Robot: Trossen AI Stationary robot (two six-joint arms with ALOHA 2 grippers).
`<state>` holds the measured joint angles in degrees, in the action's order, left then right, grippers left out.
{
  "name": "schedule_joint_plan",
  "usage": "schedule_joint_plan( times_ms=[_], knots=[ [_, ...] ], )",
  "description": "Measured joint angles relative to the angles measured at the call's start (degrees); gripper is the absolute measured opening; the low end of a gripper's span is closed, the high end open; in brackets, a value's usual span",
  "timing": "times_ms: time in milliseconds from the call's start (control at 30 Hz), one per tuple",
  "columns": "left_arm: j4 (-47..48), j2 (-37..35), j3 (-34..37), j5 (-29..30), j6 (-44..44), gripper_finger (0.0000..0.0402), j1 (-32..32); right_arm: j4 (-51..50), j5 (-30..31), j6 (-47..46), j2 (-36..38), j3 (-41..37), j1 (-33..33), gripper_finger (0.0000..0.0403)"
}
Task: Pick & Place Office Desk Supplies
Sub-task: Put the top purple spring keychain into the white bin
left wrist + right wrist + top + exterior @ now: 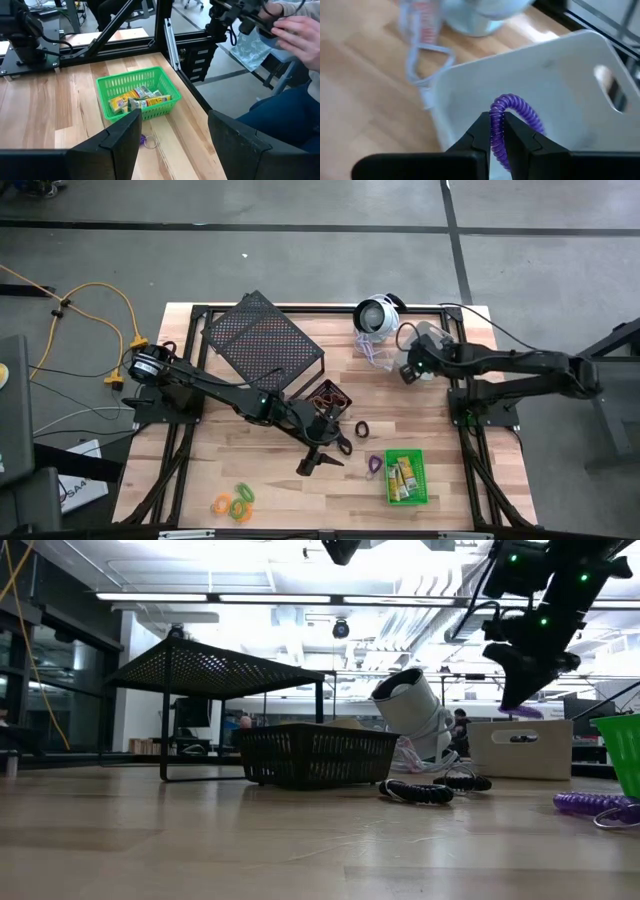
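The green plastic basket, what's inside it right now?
The green plastic basket holds several little yellow rectangular pieces lying in a heap. Its floor beneath them is covered, so anything under the heap cannot be seen.

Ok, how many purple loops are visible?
2. One loop pinched in the right tool over the grey bin, another loop on the table beside the green bin. Bins may hide more.

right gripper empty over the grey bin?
No, the right gripper is shut on a purple loop, held above the grey bin.
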<state>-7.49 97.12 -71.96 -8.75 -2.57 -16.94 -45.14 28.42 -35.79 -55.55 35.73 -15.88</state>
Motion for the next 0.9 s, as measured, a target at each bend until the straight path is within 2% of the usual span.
schedule_joint_plan(
  times_ms=[333,500,900],
  knots=[
    [0.0,0.0,0.0,0.0,0.0,0.0223,0.0,0.3,-0.1,1.3,0.0,0.0,-7.2,0.0029],
    [0.0,0.0,0.0,0.0,0.0,0.0223,0.0,0.4,-1.5,1.6,-0.9,-0.1,-8.6,0.0029],
    [0.0,0.0,0.0,0.0,0.0,0.0223,0.0,4.9,-3.3,1.5,-8.0,-2.4,-8.7,0.0029]
  ],
)
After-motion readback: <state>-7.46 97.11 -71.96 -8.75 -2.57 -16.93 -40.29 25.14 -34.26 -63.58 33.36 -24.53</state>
